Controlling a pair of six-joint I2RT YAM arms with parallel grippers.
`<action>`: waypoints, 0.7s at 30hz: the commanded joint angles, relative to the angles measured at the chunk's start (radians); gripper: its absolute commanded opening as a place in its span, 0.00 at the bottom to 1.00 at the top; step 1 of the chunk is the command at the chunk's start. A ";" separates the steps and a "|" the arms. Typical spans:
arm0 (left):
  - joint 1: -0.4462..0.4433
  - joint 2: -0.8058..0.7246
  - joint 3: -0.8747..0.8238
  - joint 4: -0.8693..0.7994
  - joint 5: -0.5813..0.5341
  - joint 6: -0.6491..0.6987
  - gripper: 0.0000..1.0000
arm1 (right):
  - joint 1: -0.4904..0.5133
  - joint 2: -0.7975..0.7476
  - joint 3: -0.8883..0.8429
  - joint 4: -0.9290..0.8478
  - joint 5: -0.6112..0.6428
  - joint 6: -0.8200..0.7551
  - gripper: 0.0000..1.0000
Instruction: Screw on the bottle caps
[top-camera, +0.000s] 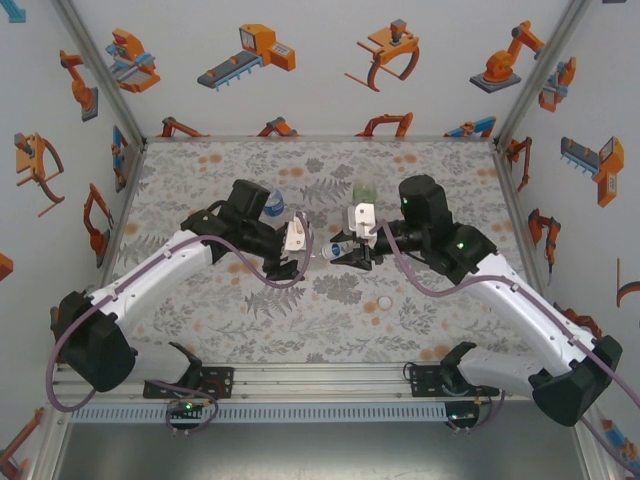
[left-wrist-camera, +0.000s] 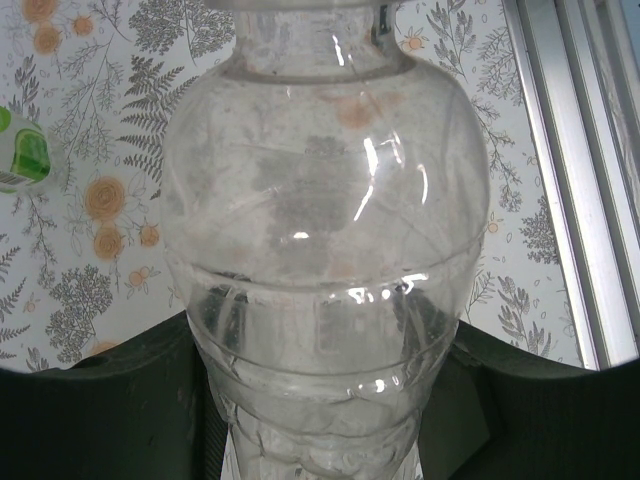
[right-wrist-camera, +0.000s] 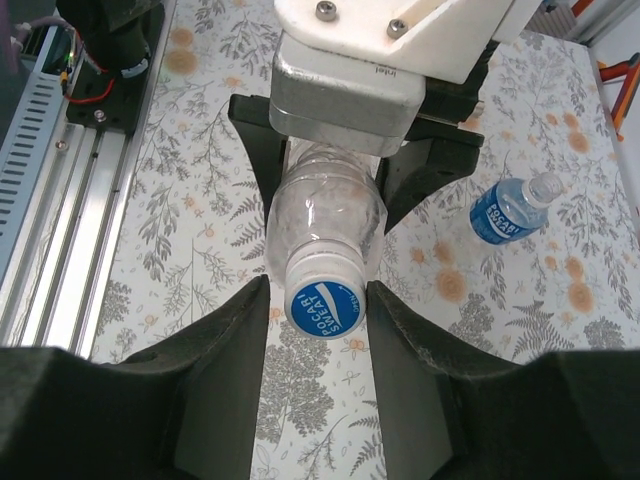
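Left end effector (left-wrist-camera: 318, 400) clamps bottle (right-wrist-camera: 325, 215) sideways, mid-air above counter (top-camera: 250, 320). Right end effector (right-wrist-camera: 320, 300) closes on cap (right-wrist-camera: 325, 297) on its neck. Keep axes coaxial, twist in short turns, regrip, don't cross-thread.

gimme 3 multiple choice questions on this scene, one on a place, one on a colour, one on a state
1. Where is the loose cap?
A. on the table, between the tools and the arm bases
B. at the table's far edge
C. at the table's left edge

2. What colour is the top of the cap between the right tool's fingers?
A. red
B. blue
C. green

3. The clear bottle is
A. standing on the table
B. held sideways off the table by the left tool
C. lying on the table

Answers:
1 A: the top view shows it on the near side of the tools.
2 B: the right wrist view shows blue with white lettering.
3 B: the tool's dark fingers clamp its body above the table.
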 joint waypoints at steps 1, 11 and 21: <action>-0.003 -0.012 0.014 -0.014 0.039 0.022 0.00 | 0.001 0.003 -0.004 0.001 -0.026 -0.032 0.39; -0.003 -0.017 0.015 -0.015 0.037 0.024 0.00 | 0.001 0.002 -0.002 0.016 0.074 0.222 0.00; -0.003 -0.007 0.020 -0.016 0.025 0.021 0.00 | 0.001 -0.015 -0.088 0.114 0.465 1.431 0.00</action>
